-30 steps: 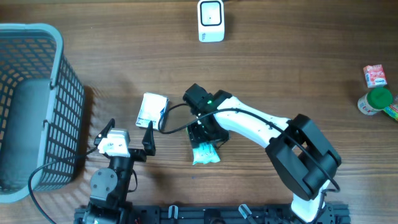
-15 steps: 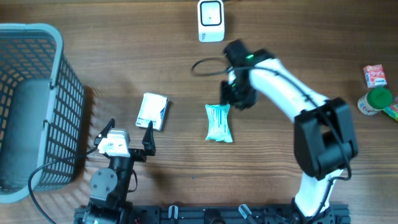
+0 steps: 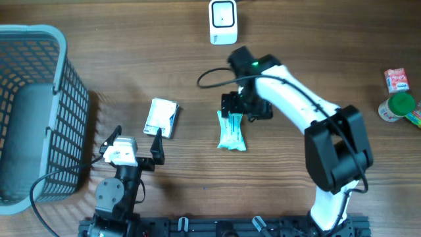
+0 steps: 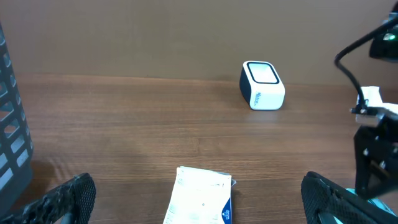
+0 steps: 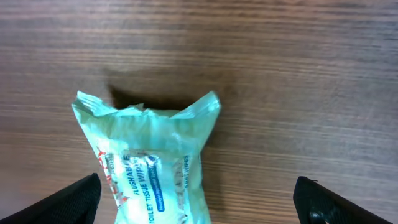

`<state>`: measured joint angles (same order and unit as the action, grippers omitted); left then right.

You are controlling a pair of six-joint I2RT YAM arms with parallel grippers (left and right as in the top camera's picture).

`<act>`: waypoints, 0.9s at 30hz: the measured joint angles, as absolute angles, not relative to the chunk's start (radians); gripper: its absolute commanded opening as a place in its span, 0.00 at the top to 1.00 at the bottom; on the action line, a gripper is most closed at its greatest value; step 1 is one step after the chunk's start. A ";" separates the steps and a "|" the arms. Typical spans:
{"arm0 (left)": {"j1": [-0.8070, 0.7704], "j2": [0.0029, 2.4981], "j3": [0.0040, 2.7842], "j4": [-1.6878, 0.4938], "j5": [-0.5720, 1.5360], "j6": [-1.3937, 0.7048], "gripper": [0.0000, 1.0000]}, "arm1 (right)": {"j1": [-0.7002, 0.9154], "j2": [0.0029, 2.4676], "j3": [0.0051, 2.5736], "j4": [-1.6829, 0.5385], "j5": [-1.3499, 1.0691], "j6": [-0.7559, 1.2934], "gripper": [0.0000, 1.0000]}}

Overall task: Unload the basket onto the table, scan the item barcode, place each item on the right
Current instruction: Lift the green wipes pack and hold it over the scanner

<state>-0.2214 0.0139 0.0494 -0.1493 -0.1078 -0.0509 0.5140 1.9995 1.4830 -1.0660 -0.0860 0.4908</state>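
Pickup is the step I judge to be in hand. The pale green plastic packet of flushable wipes lies flat on the brown wooden table, its printed face up, well short of the small white box-shaped scanner at the far edge. The right gripper hangs over the packet's crimped far end with its jaws spread wide and nothing between them. From the wrist view I cannot tell whether it touches the wrapper.

The left gripper sits near the front edge, jaws also wide apart and empty, just short of a flat white and blue packet.

Next I would lower, pinch that crimped end, lift, and carry the packet to the scanner. No barcode shows, so I expect to have to turn it.
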 measured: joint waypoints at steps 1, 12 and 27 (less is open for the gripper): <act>-0.221 0.014 0.049 -0.149 -0.108 -0.051 0.00 | 0.548 2.000 1.483 -1.067 -0.042 0.512 0.00; -0.221 0.014 0.049 -0.149 -0.108 -0.051 0.00 | 0.741 2.000 1.483 -1.006 0.201 0.716 0.23; -0.221 0.014 0.049 -0.149 -0.108 -0.051 0.00 | 0.798 2.158 1.588 -1.182 0.315 0.848 0.96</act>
